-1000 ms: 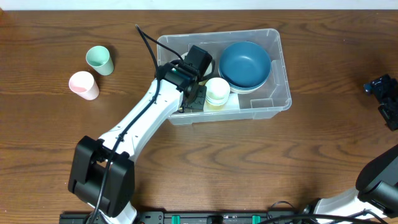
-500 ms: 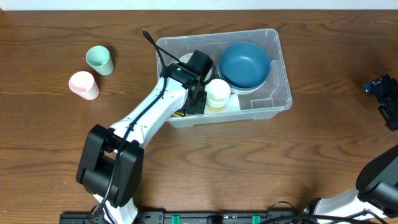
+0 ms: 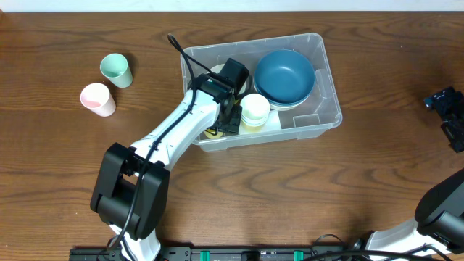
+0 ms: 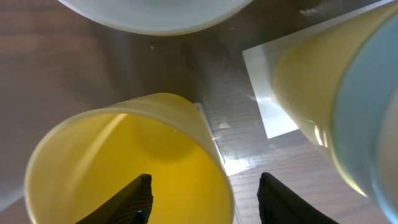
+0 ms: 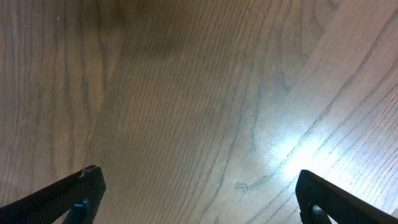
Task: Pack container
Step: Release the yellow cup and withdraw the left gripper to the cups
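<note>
Brown wood bench (image 3: 377,181) filled the overhead view. The container (image 3: 308,125), a clear plastic bin, sat on it at centre, a bit toward the far edge, long side running left-right.

Left arm (image 3: 170,134) reached from the near left up into the container's left end. The wrist covered most of that end.

A blue bowl (image 3: 285,74) sat in the right half of the container, nested on a paler bowl. A white bowl (image 3: 216,70) lay at the far left inside, mostly hidden by the wrist.

A pale yellow cup (image 3: 254,109) stood upright in the middle of the container, just left of the blue bowl.

A yellow cup (image 4: 130,162) lay at the near left inside the container, mouth toward the wrist camera. The left gripper (image 4: 207,198) had its jaws apart, one finger inside the cup mouth and one outside, astride the wall. Could not tell whether either touched it. The white label (image 4: 267,93) showed on the base beside the cup.

A mint cup (image 3: 115,69) and a pink cup (image 3: 97,98) stood on the bench well left of the container, close together.

The right gripper (image 5: 199,186) hung over bare wood at the far right, jaws spread wide and holding nothing.
</note>
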You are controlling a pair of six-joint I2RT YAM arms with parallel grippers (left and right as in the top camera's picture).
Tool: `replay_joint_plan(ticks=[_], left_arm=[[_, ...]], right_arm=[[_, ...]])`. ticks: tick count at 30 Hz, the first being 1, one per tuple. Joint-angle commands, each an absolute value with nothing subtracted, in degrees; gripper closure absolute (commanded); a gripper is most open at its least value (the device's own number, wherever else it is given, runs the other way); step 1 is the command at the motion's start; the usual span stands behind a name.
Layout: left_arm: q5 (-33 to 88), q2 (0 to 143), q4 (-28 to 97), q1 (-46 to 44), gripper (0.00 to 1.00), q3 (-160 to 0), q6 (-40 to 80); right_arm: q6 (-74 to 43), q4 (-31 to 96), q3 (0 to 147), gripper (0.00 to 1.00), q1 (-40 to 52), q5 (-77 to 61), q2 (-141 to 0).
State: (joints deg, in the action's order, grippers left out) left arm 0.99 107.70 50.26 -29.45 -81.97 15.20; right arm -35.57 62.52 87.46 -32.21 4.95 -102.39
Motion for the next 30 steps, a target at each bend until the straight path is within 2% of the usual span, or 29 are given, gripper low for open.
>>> replay_joint_plan(ticks=[1, 14, 30], left_arm=[[0.5, 107.8, 51.7, -27.2, 0.45, -84.3, 15.3], [0.4, 100.2, 61.6, -17.6, 0.45, -103.0, 13.2], [0.4, 98.0, 63.0, -15.2, 0.45, -103.7, 12.5]], right_arm=[[-36.4, 62.5, 87.4, 0.01, -32.3, 5.6, -102.5], [-36.4, 62.5, 87.4, 0.01, -32.3, 5.6, -102.5], [-36.4, 62.5, 87.4, 0.01, -32.3, 5.6, -102.5]])
